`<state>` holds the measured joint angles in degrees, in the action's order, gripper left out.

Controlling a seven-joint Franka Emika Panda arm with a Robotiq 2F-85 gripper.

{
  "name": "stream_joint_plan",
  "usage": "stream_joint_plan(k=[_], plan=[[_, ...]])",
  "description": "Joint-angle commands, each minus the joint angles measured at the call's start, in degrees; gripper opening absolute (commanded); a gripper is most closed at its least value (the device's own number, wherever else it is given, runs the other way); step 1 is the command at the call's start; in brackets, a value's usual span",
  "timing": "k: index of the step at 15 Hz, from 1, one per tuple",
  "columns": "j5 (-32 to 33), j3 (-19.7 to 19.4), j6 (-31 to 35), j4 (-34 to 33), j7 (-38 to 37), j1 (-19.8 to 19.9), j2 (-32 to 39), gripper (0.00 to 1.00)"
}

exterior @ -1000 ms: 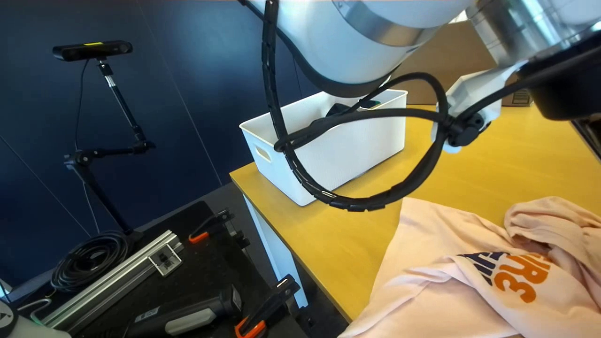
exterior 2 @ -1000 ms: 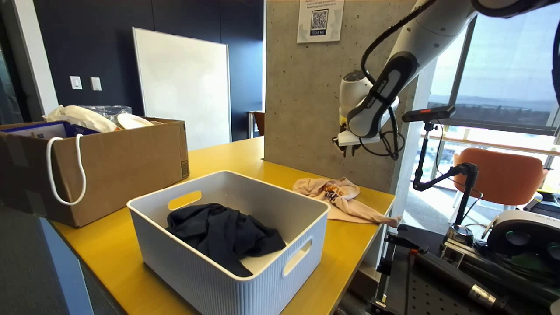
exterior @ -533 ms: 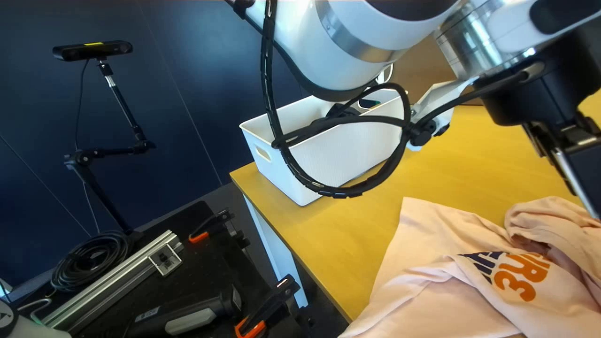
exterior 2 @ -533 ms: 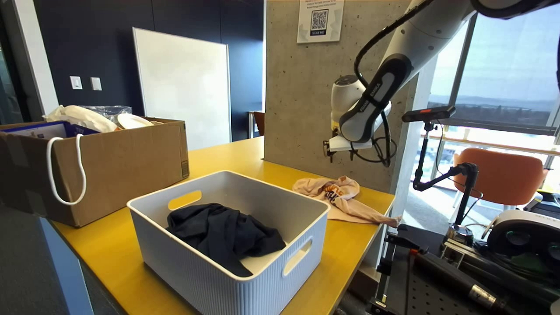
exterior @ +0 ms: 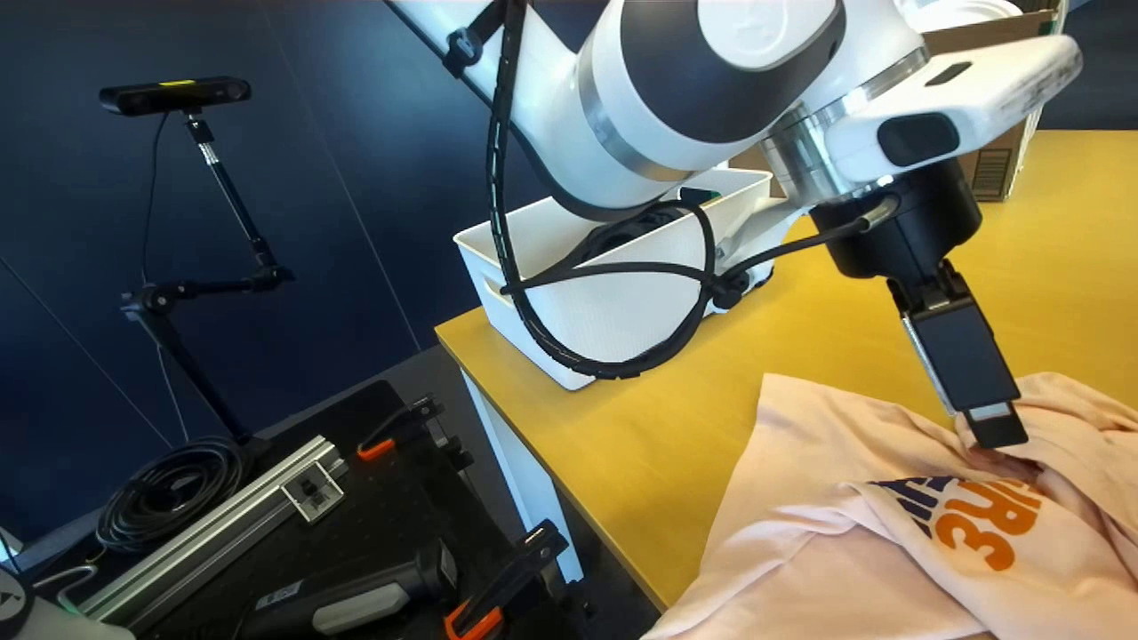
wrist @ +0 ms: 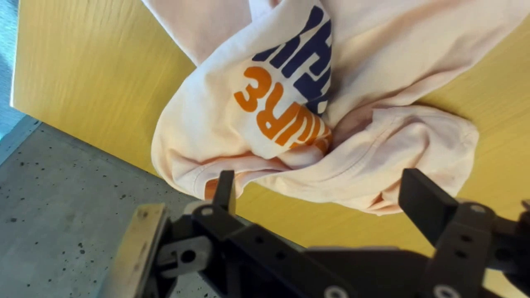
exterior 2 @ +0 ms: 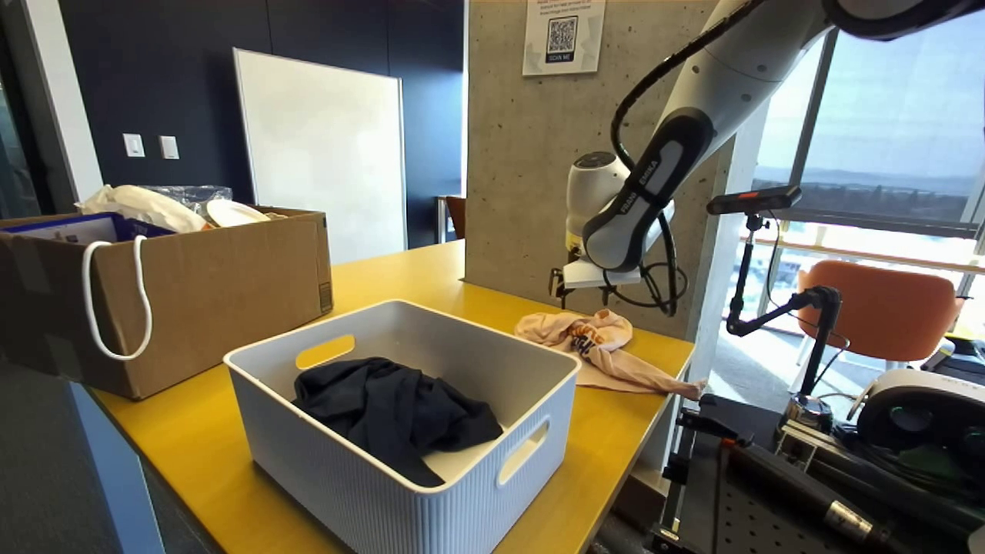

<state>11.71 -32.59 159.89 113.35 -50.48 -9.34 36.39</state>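
One pink shirt (wrist: 356,82) lies crumpled on the yellow counter (wrist: 95,62). Nothing is holding it; its own weight probably keeps it in place, although in an exterior view a twisted end (exterior 2: 681,387) passes over the counter's edge at four o'clock. The hand (wrist: 318,182) is above the shirt, at six o'clock in the wrist view, and points down to the bunched part. It grasps nothing: the two fingers (wrist: 426,203) are spread wide, and such a gap leaves space for a fold of fabric. Whether they touch the shirt, I cannot tell. In an exterior view, a white bin (exterior 2: 338,485) stands at eight o'clock from the shirt, and its high walls seem useful to contain the dark garment (exterior 2: 392,408) heaped inside. At ten o'clock from the bin is a cardboard box (exterior 2: 231,300), filled above its rim.
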Motion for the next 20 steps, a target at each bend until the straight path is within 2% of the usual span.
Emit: stream_joint_plan(k=[1, 5, 10, 19, 20], plan=[[-2.21, 1.56, 4.07, 0.58, -0.45, 2.58, 0.92, 1.0], [-6.48, 3.04, 7.6, -2.44, -1.02, 4.32, 6.08, 1.0], [-11.6, 1.18, 12.57, -6.13, -3.51, 2.19, 11.21, 1.0], [-16.23, 1.41, 12.53, -12.25, -3.07, 1.77, 16.88, 1.0], [-16.38, 1.32, 12.55, -12.62, -3.08, 1.66, 17.32, 0.95]])
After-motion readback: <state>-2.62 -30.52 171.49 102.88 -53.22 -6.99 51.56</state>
